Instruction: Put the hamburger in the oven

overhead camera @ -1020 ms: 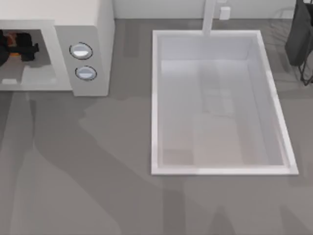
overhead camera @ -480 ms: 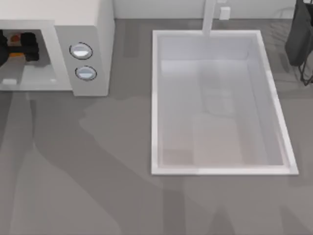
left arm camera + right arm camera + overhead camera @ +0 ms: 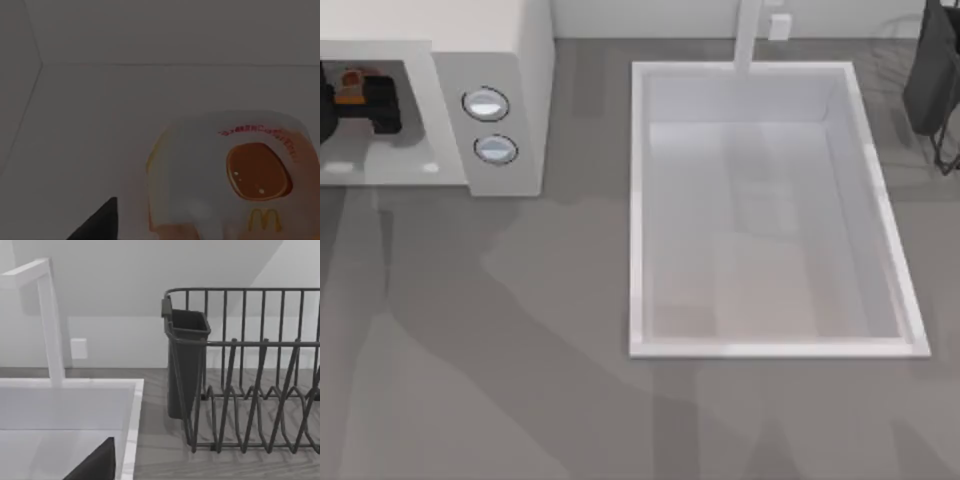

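The white oven (image 3: 510, 60) stands at the table's far left, its two knobs (image 3: 490, 125) stacked on the side panel. Inside its front cavity lies the hamburger (image 3: 352, 82), an orange lump with a pale top. My left gripper (image 3: 362, 102) reaches into the cavity right beside it. In the left wrist view the hamburger (image 3: 235, 180) rests on the oven floor. One dark fingertip (image 3: 97, 225) stands apart from it, so the gripper is open. A fingertip (image 3: 97, 465) of my right gripper, also open, shows only in its own wrist view.
A large white sink basin (image 3: 770, 340) with a tap (image 3: 748, 35) fills the middle and right of the table. A dark wire dish rack (image 3: 250, 390) with a cutlery holder (image 3: 930, 80) stands at the far right. Grey countertop (image 3: 480, 350) lies in front of the oven.
The left gripper has let go of the hamburger in the oven cavity and begun to back off toward the opening. The right arm has not moved.
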`<state>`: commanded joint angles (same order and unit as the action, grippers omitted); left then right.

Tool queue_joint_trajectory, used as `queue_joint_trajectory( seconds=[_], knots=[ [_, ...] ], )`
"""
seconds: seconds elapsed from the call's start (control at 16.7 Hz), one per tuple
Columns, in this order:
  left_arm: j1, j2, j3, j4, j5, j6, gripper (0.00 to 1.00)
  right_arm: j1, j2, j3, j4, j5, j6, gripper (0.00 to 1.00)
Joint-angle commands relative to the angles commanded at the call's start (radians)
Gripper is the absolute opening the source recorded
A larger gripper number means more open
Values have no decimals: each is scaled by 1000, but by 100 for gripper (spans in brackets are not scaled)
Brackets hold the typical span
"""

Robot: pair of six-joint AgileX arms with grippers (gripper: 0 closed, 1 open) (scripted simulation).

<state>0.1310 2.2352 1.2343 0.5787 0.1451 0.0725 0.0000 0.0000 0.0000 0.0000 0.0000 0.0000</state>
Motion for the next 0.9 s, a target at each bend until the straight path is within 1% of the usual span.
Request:
queue_joint_trajectory(
  seconds=[0.18, 0.6, 0.78, 0.9],
  knots=[
    [20, -87, -157, 66, 23, 12, 100, 0, 0, 0, 0, 0, 0, 100],
    [97, -350, -666, 256, 74, 39, 100, 0, 0, 0, 0, 0, 0, 100],
    [121, -434, -791, 319, 90, 47, 100, 0, 0, 0, 0, 0, 0, 100],
    [127, -459, -820, 337, 95, 49, 100, 0, 0, 0, 0, 0, 0, 100]
  ],
)
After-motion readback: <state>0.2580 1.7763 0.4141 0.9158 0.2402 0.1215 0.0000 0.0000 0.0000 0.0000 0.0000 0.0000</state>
